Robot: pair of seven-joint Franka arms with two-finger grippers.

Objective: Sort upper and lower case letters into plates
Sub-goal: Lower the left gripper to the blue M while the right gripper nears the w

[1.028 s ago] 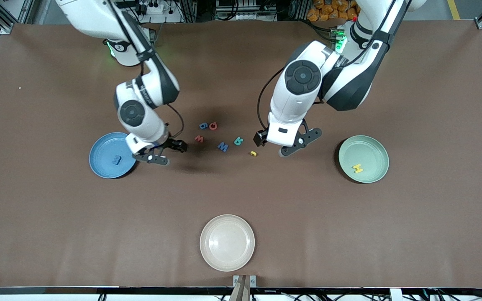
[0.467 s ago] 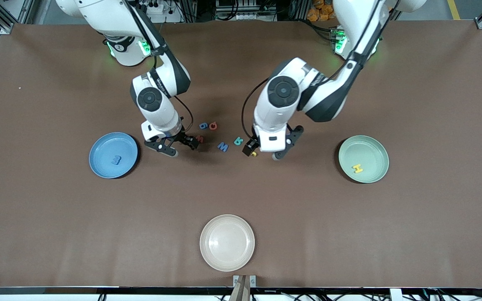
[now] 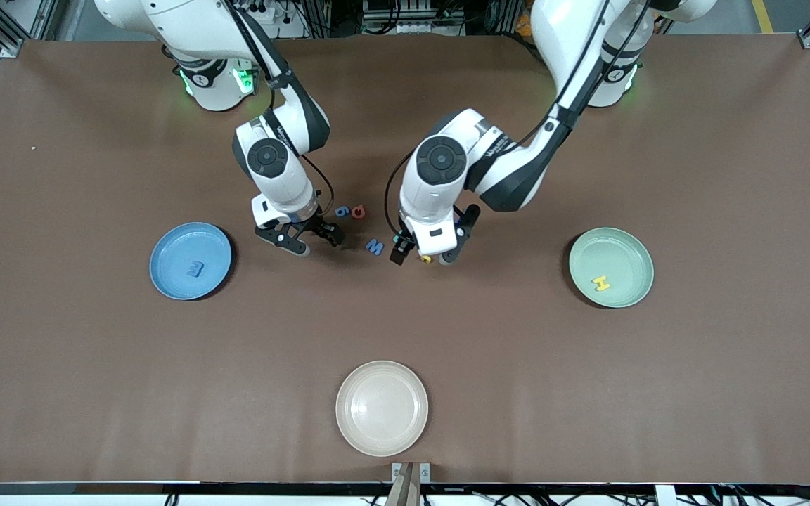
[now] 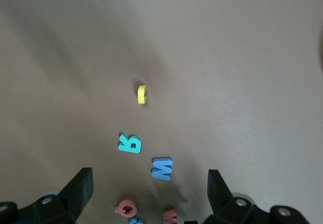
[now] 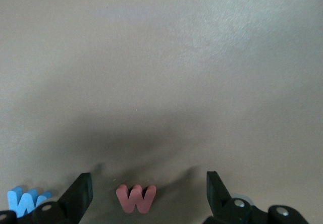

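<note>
The blue plate (image 3: 190, 261) holds a blue letter (image 3: 195, 268). The mint green plate (image 3: 611, 267) holds a yellow H (image 3: 600, 283). Loose letters lie between the arms: a blue one (image 3: 342, 211), a red one (image 3: 358, 211), a blue W (image 3: 375, 247) and a small yellow one (image 3: 425, 258). My right gripper (image 3: 306, 240) is open over the red w (image 5: 135, 198), which lies between its fingers (image 5: 78, 193). My left gripper (image 3: 425, 250) is open by the yellow letter (image 4: 142, 94); its view also shows the teal letter (image 4: 130, 143) and the blue W (image 4: 162, 168).
A beige plate (image 3: 382, 407) stands near the table's front edge, closest to the front camera. Both arms lean in over the letter cluster, their hands a short way apart.
My right gripper has moved from between the blue plate and the letters to over the red w. My left gripper has moved from nearer the green plate to the yellow and teal letters. Both stay open.
</note>
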